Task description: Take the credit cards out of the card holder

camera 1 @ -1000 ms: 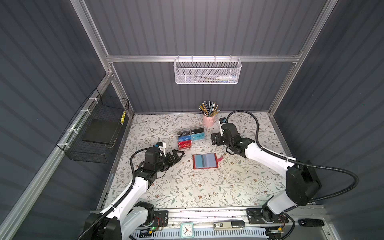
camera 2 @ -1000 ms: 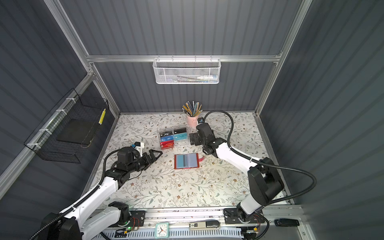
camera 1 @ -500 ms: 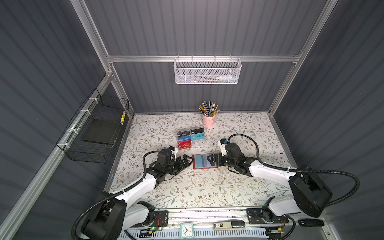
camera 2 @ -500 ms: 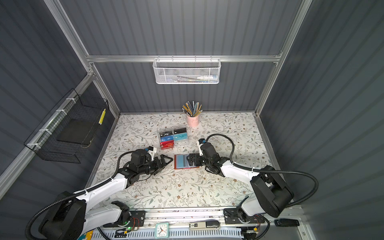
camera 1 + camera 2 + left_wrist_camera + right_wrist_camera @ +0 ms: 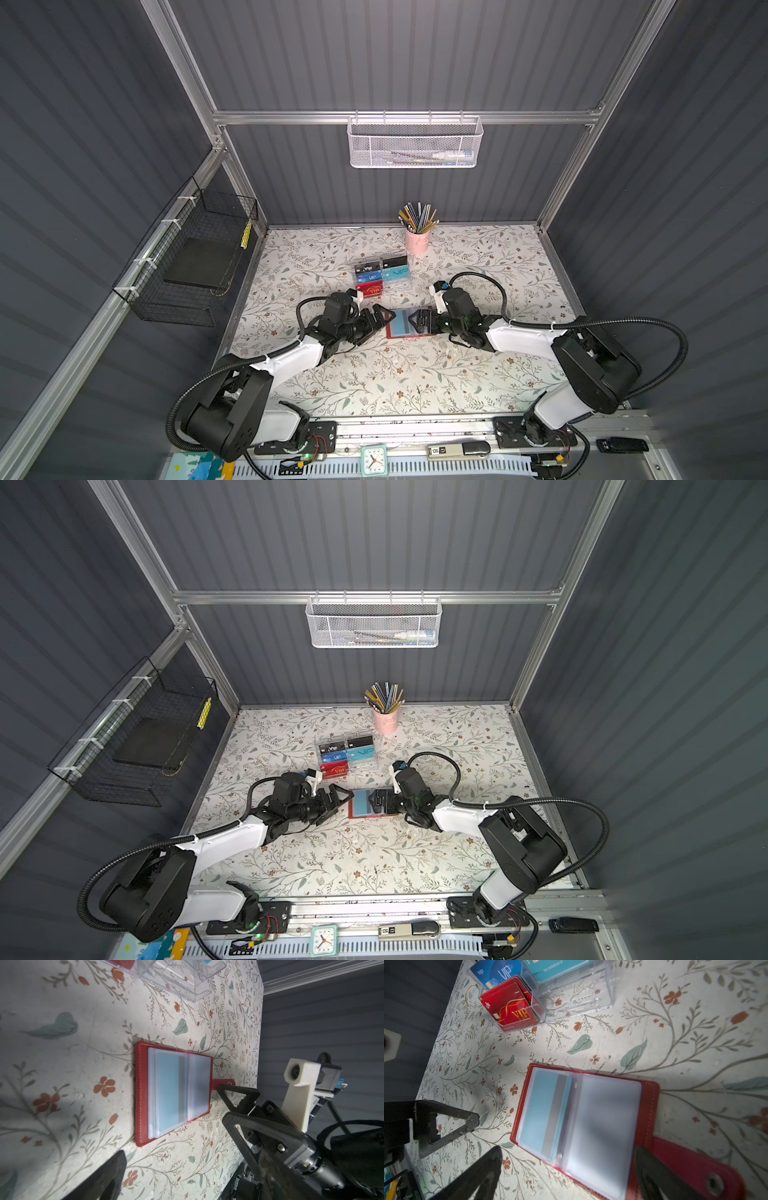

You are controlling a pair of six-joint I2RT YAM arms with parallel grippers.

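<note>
The red card holder lies open on the floral table in both top views, clear sleeves up, snap tab toward the right arm. A pale teal credit card with a grey stripe sits inside its left sleeve; the right sleeve looks cloudy. My left gripper is open just off the holder's left edge, holding nothing. My right gripper is open low over the holder's right half; one finger hovers at the snap tab. Other credit cards in the holder are hidden.
A clear plastic compartmented box with VIP cards stands just behind the holder. A pink cup of pencils is at the back. A white mesh basket hangs on the rear wall, a black wire basket on the left wall.
Both arms came down and inward to the holder. The right gripper moved from near the cup to the holder's right side; the left gripper slid right to its left edge. Both stayed open.
</note>
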